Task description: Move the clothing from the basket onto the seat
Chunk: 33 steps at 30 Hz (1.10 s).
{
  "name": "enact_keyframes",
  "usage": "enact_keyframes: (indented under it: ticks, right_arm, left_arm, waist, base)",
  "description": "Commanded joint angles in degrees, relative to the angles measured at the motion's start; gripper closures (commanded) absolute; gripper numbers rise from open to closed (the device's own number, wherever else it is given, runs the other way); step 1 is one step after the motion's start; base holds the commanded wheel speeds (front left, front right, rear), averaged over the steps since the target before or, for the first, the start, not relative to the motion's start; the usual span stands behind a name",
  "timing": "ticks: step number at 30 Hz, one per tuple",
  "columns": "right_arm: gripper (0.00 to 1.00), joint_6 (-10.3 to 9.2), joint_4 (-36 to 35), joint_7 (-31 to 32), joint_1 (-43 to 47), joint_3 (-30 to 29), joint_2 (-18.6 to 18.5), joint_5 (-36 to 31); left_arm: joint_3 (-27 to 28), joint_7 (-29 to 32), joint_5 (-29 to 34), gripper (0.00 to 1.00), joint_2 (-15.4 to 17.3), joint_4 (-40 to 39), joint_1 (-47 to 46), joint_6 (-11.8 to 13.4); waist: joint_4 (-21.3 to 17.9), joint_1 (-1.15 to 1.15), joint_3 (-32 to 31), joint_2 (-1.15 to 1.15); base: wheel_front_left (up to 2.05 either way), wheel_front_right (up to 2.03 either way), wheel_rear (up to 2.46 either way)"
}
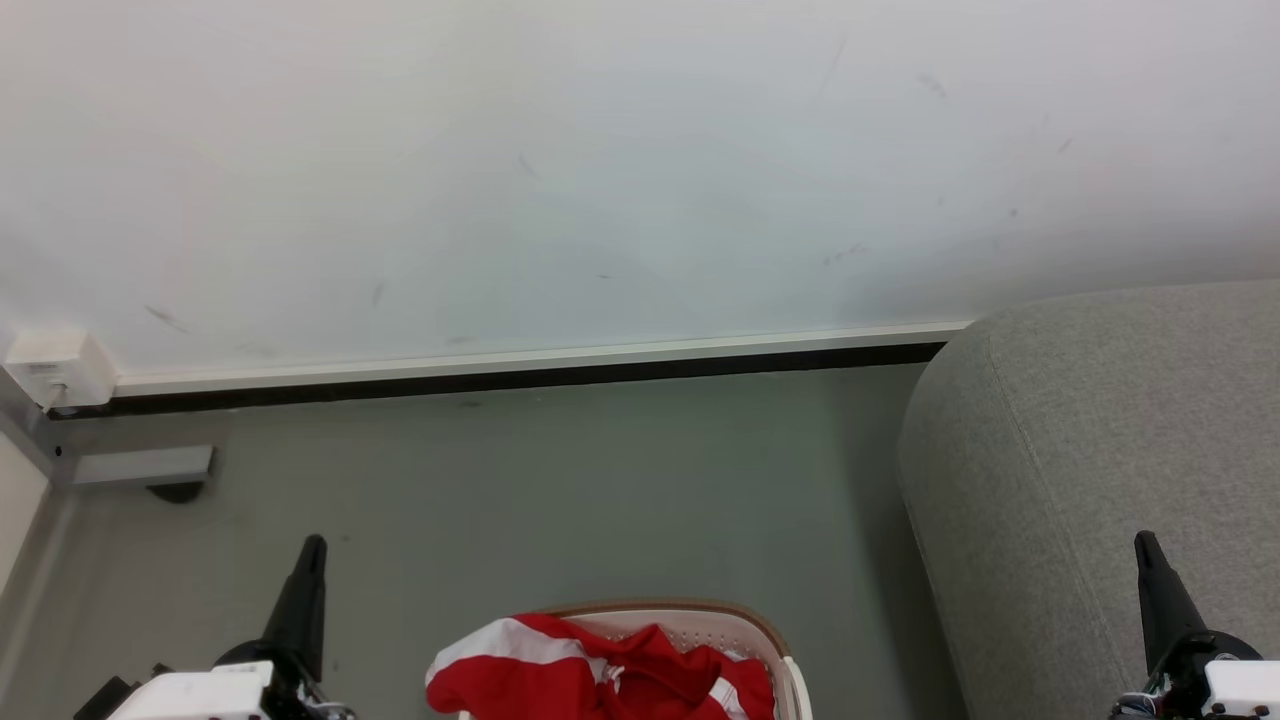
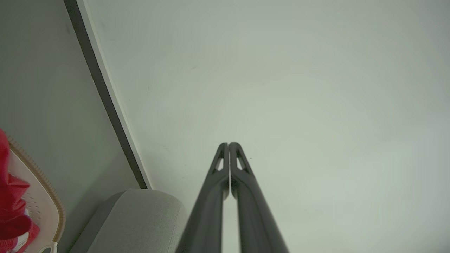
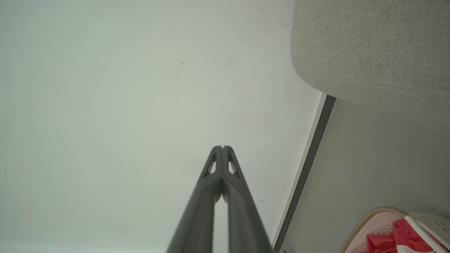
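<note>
Your left tool [image 1: 313, 548], right tool [image 1: 1144, 545] pressed together, empty. Soft, light, floppy clothing [image 1: 640, 672]: pinch raised red fold.

Left end effector [image 1: 314, 545] and right end effector [image 1: 1144, 540]: tapered black fingers [image 2: 246, 182], white housings [image 1: 205, 692].

I find no legible text, number or brand; the sole candidate, a small label [image 1: 44, 370] on the white wall box [image 1: 62, 362] at the head view's left edge, is too small to read.
</note>
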Motion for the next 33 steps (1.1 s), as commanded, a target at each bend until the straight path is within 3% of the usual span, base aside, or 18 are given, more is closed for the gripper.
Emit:
enact_keyframes:
  ticks: [1,33]
  right_arm:
    - [1.00,-0.13,-0.33,0.17,-0.64,-0.22,-0.34,0.03]
    - [1.00,-0.13,-0.33,0.17,-0.64,-0.22,-0.35,0.03]
  left_arm:
    - [0.06,0.18,-0.80,1.00,0.41,-0.16,-0.49,-0.28]
    - [0.06,0.17,-0.80,1.00,0.41,-0.16,-0.49,-0.28]
  waist:
    - [0.00,0.00,0.00,0.00]
    - [0.00,0.00,0.00,0.00]
  base:
    - [0.00,0.00,0.00]
    - [0.00,0.00,0.00]
